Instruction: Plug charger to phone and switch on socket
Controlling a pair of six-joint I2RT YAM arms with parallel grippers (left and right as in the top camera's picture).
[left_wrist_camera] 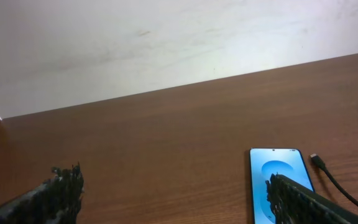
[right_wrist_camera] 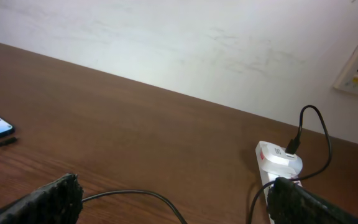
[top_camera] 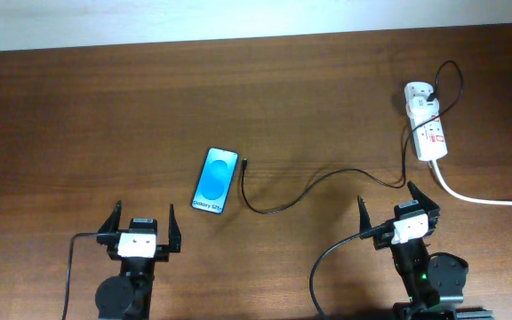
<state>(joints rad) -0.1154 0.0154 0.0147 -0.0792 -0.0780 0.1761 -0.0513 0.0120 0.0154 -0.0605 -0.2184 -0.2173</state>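
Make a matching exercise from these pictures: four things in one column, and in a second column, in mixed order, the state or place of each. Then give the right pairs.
Things
1. phone
2. charger
3. socket
4. left gripper

States and places
A. white, at the right side of the table, with a thick white cord
B. open, holding nothing
C. lying flat, blue screen up
D. thin and black, its tip lying loose beside the phone, not plugged into it

Right pairs: 1-C, 2-D, 3-A, 4-B

smooth wood-grain table (top_camera: 105,107), glossy glass phone (top_camera: 216,180), white plastic socket (top_camera: 425,122)
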